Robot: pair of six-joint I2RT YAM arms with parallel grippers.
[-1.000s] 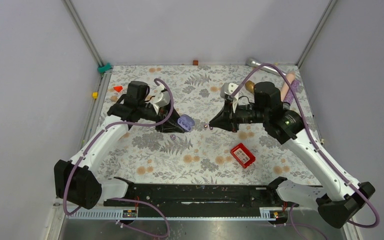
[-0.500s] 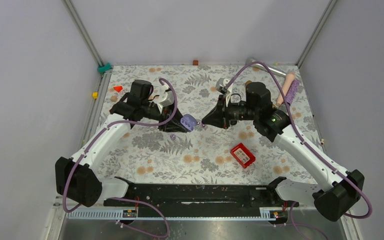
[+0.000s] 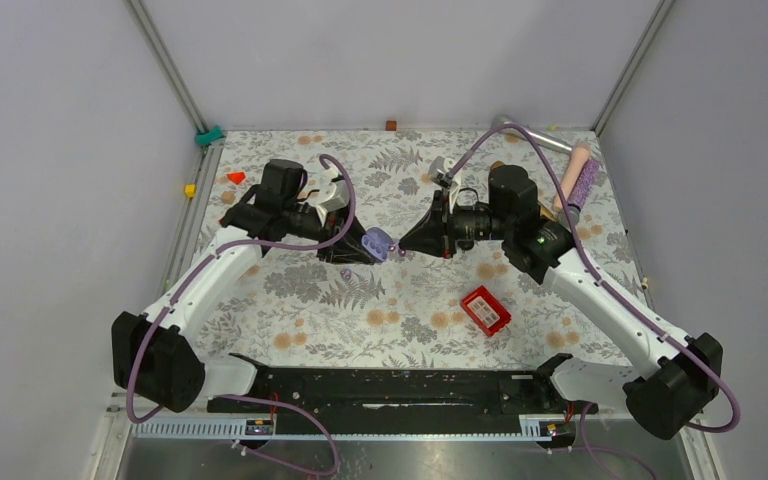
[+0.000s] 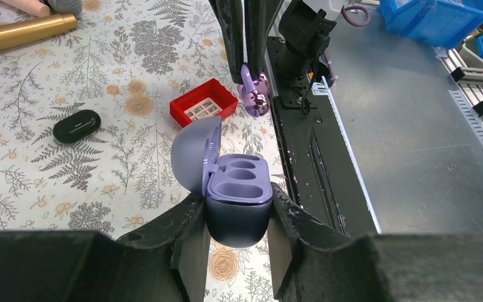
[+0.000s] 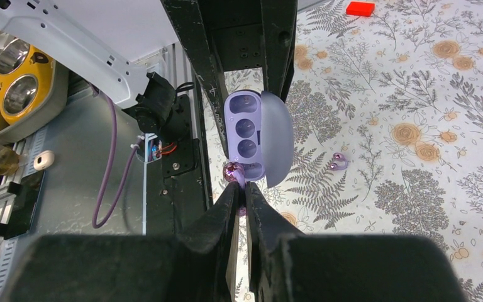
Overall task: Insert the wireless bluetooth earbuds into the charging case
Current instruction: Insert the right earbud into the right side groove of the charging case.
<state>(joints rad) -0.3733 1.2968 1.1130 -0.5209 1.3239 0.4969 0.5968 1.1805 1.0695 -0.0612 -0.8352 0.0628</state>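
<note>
The left gripper (image 4: 238, 220) is clenched on the base of the pale purple charging case (image 4: 239, 184), whose lid is swung open and whose four wells are empty. The right gripper (image 5: 244, 196) pinches one pale purple earbud (image 5: 233, 171) by its stem, the bud just beside the case's rim and not seated. A second purple earbud (image 5: 338, 162) lies on the floral worktop (image 3: 400, 305) nearby. A red block (image 4: 203, 107) and a black oval case (image 4: 77, 126) lie farther off.
</note>
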